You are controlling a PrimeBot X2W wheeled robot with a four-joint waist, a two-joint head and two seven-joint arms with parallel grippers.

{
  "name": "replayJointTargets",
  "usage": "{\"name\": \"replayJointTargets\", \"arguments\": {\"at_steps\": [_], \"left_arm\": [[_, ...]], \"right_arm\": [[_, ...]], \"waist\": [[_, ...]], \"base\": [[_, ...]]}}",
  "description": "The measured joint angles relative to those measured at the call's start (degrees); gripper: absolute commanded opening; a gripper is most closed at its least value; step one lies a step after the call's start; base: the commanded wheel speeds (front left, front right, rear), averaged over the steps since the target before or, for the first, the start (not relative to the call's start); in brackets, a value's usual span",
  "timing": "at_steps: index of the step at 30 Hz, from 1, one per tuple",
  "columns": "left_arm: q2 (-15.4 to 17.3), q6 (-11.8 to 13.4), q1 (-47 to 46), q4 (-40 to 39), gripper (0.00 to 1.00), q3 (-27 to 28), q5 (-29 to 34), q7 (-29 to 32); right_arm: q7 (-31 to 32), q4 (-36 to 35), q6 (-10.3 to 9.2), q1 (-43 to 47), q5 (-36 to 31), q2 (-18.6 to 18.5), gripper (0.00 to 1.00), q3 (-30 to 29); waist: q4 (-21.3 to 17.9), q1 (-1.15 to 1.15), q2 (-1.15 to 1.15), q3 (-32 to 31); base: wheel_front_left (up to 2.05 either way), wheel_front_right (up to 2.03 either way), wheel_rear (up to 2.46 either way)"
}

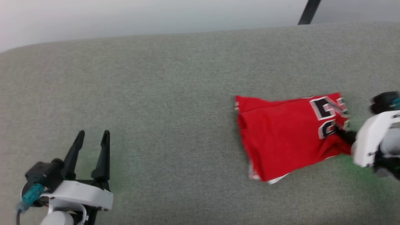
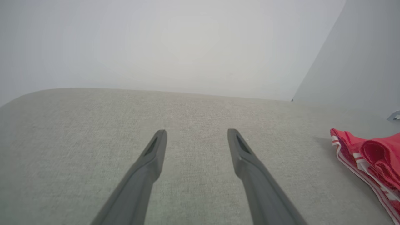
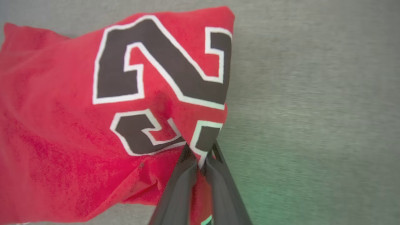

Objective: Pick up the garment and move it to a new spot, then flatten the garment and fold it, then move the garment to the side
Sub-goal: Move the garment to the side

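Red cloth, one garment (image 1: 287,137), lies folded at the right of the grey fabric surface (image 1: 156,93). Two grippers show: the right gripper (image 3: 201,154) has its fingers clamped on the garment's edge beside the black number, and the left gripper (image 1: 93,134) stands well apart with its fingers spread.

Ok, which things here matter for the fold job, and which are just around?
Job: bright red thin jersey with black white-outlined number; right tool, pinched on its edge; left tool, open.
Just there: grey woven fabric surface; black slanted bar behind.
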Motion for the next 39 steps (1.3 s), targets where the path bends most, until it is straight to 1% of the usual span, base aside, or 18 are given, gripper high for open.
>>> {"name": "replayJointTargets", "arguments": {"at_steps": [7,16,22,26,34,39], "left_arm": [[0.6,0.0,-1.8,-2.1,1.0,0.1,0.8,-0.2],[2.2,0.1,-5.0,-5.1,1.0,0.1,2.2,-0.4],[3.0,-0.1,-6.1,-6.9,1.0,0.1,2.8,-0.3],[3.5,0.0,-6.6,-7.3,1.0,-0.1,3.0,0.2],[4.4,0.0,-7.4,-8.4,1.0,-0.2,3.1,0.6],[4.9,-0.2,-7.9,-8.7,1.0,-0.2,3.1,0.9]], "right_arm": [[-2.5,2.0,0.0,-0.8,0.1,-3.9,0.0,-3.8],[-5.7,6.3,0.0,-3.5,-0.3,-6.7,0.0,-8.4],[-7.2,9.1,0.0,-4.9,-1.7,-6.5,0.0,-9.4],[-8.1,10.7,0.0,-5.4,-3.2,-5.9,0.0,-9.5],[-10.3,13.4,0.0,-7.1,-3.2,-3.9,0.0,-10.2],[-11.5,15.3,0.0,-8.7,-4.3,-3.2,0.0,-9.8]], "waist": [[-2.5,0.0,0.0,1.5],[-5.4,0.0,0.0,4.7],[-7.0,0.0,0.0,6.7],[-8.0,0.0,0.0,7.8],[-9.5,0.0,0.0,9.5],[-9.9,0.0,0.0,10.2]], "base": [[0.0,0.0,0.0],[0.0,0.0,0.0],[0.0,0.0,0.0],[0.0,0.0,0.0],[0.0,0.0,0.0],[0.0,0.0,0.0]]}}
